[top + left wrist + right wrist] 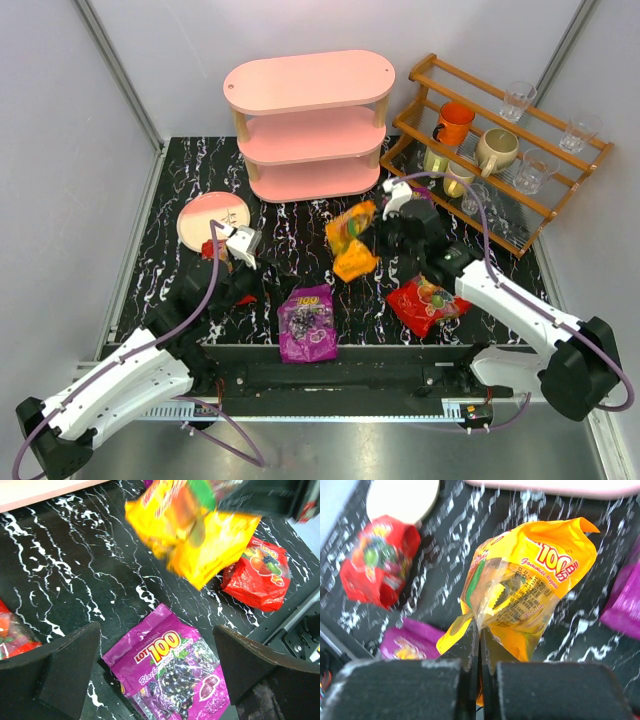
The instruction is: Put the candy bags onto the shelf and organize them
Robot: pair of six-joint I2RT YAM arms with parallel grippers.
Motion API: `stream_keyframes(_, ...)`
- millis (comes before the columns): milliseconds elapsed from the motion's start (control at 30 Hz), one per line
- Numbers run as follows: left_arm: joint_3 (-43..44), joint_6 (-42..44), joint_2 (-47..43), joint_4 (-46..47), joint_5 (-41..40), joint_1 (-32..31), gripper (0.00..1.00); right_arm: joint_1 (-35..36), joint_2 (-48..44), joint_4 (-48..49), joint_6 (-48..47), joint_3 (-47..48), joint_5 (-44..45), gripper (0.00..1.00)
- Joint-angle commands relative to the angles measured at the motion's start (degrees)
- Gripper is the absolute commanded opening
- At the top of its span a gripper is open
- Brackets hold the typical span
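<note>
Top external: the orange bag (352, 243) hangs above the desk (300, 235) in front of the pink shelf (308, 125), clamped by the right end effector (378, 238). A purple bag (308, 322) and a red bag (428, 303) lie flat near the front edge. A second red bag (210, 250) is mostly hidden by the left end effector (255, 285). Left wrist: the left end effector (160, 675) is released, fingers wide apart over the purple bag (172, 672). The orange bag (197, 535) is blurred, its print unreadable. The second red bag (12, 635) is cut off at the frame edge. Right wrist: the right end effector (480, 652) is clenched on the lower seam of the orange bag (525, 585). Judged light, soft, glossy and slip-prone, with shifting contents; best held by a flat sealed edge. A purple sliver (625, 600) at the right edge is probably another bag. The pink shelf (555, 486) shows only as a strip.
</note>
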Motion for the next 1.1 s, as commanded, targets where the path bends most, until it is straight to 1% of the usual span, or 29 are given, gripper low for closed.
stream_keyframes(0, 2.54, -1.85, -1.30, -1.73, -6.03, 0.24, 0.99, -0.04, 2.58, 9.16, -0.20, 10.61, 4.68, 0.00)
stream_keyframes(33, 2.64, -2.38, -1.83, -2.17, -6.38, 0.24, 0.99, 0.05, 3.74, 9.59, -0.56, 13.50, 4.42, 0.00)
stream_keyframes(133, 3.25, -2.82, -3.14, -2.79, -6.56, 0.24, 0.99, -0.04, 7.96, 13.19, -0.82, 17.64, 3.10, 0.00)
stream_keyframes(267, 3.96, -3.17, -4.03, -3.67, -7.00, 0.24, 0.99, -0.12, 12.18, 20.56, -1.09, 21.34, 3.53, 0.00)
stream_keyframes(333, 4.66, -3.78, -4.12, -4.11, -7.00, 0.24, 0.99, -0.48, 15.08, 22.51, -0.91, 23.88, 4.06, 0.00)
stream_keyframes(467, 6.15, -4.58, -3.94, -4.55, -5.95, 0.33, 0.99, -2.23, 19.56, 29.78, 2.25, 26.53, 2.14, 0.00)
stream_keyframes(700, 9.40, -2.21, -1.75, -4.72, -6.12, 0.24, 0.99, -5.04, 27.29, 35.17, 5.85, 33.47, -1.47, 0.00)
stream_keyframes(867, 10.72, -0.27, 1.07, -4.64, -5.33, 0.24, 0.99, -7.68, 30.64, 37.54, 9.54, 37.78, -5.24, 0.00)
stream_keyframes(1067, 9.94, -0.10, 1.42, -4.11, -4.81, 0.33, 0.99, -8.04, 29.15, 40.36, 12.45, 36.91, -8.32, 0.00)
